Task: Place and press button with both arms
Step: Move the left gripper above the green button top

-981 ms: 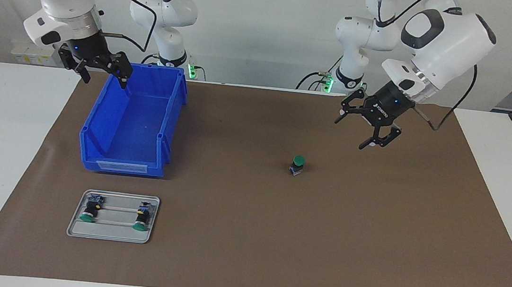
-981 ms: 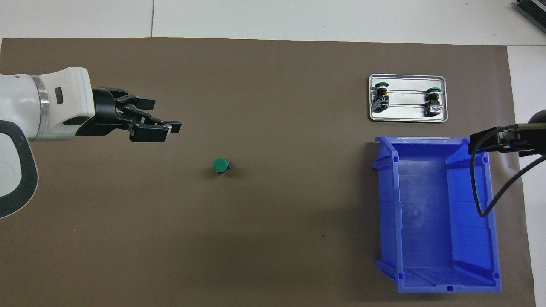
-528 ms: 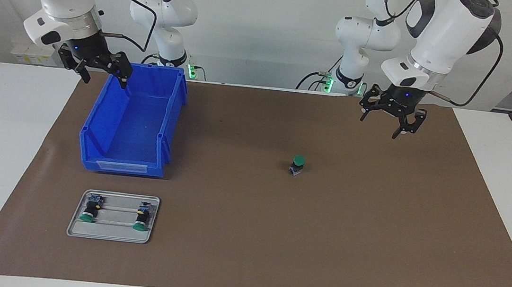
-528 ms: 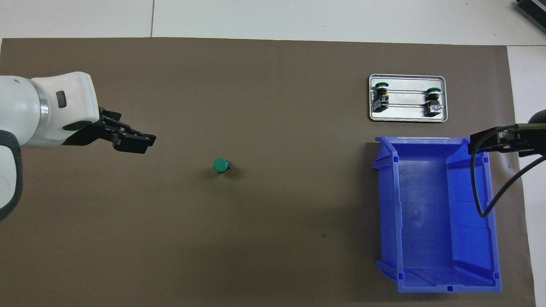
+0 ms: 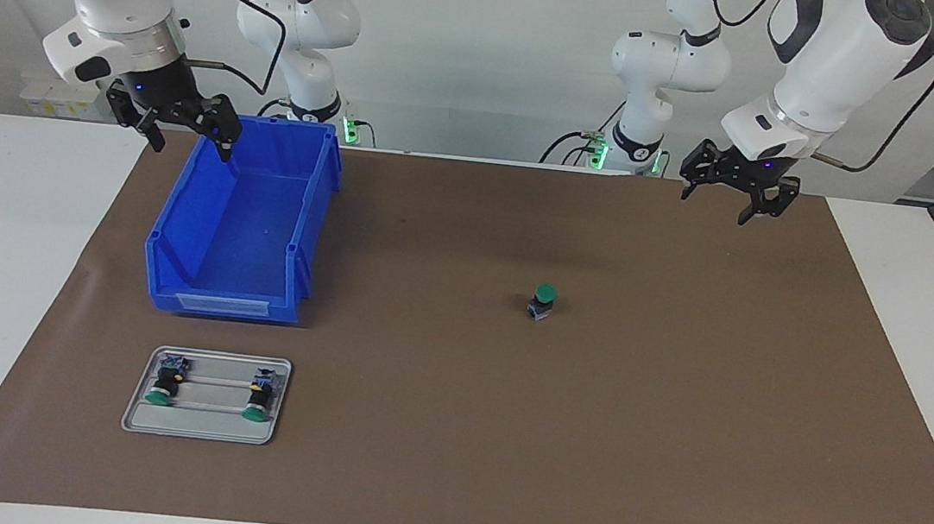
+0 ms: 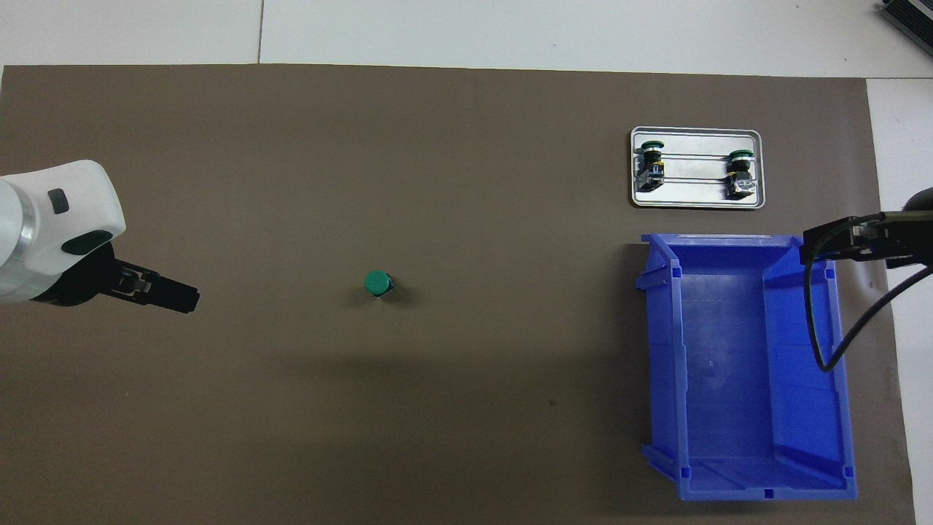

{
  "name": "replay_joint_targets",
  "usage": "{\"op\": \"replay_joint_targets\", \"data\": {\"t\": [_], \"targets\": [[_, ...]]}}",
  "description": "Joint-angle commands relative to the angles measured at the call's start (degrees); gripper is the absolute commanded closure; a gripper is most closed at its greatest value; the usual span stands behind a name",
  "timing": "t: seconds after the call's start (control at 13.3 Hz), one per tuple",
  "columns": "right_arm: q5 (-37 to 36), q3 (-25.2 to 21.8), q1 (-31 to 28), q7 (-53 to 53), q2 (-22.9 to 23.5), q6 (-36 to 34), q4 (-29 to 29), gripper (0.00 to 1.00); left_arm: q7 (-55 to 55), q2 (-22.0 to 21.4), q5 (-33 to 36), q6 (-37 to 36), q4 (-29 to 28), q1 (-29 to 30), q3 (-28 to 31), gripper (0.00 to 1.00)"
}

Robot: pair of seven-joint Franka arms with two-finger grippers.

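Observation:
The button (image 5: 543, 301) stands upright on the brown mat with its green cap up, near the mat's middle; it also shows in the overhead view (image 6: 377, 283). My left gripper (image 5: 718, 202) is open and empty, raised over the mat, well apart from the button; the overhead view shows it (image 6: 173, 297) toward the left arm's end. My right gripper (image 5: 192, 148) is open and empty, and waits above the blue bin's rim (image 6: 822, 248).
An empty blue bin (image 5: 224, 303) stands toward the right arm's end (image 6: 743, 364). A grey tray (image 5: 202, 431), farther from the robots than the bin, holds two green-capped twin buttons (image 5: 160, 386) (image 5: 257, 403). Brown mat (image 5: 586, 448) covers the table.
My left gripper has drawn back from beside the button toward its own base. The button, the right arm, the bin and the tray have not moved.

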Motion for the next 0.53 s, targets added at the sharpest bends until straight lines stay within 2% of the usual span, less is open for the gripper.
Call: {"op": "replay_joint_targets", "data": {"t": [0.0,0.08,0.15,0.3,0.38,0.45], "targets": [[0.77,0.31,-0.44,-1.31,-0.67,-0.78,-0.1,0.0,-8.21,-1.47,1.13,5.4,-2.93,-4.35,0.05,0.01],[0.77,0.31,-0.44,-1.31,-0.67,-0.78,-0.1,0.0,-11.02,-0.86,1.13,7.78,-3.29,-5.66,0.05,0.13],[0.77,0.31,-0.44,-1.31,-0.67,-0.69,-0.1,0.0,-13.49,0.19,1.13,8.67,-3.29,-6.72,-0.04,0.39],[0.77,0.31,-0.44,-1.31,-0.67,-0.78,-0.1,0.0,-21.02,4.66,1.13,12.18,-2.85,-10.49,0.05,0.78],[0.77,0.31,-0.44,-1.31,-0.67,-0.69,-0.1,0.0,-25.68,7.47,1.13,14.72,-2.5,-12.51,0.05,0.93],[0.77,0.31,-0.44,-1.31,-0.67,-0.78,-0.1,0.0,-27.73,9.06,1.13,16.66,-2.41,-13.84,0.05,1.0]]}}
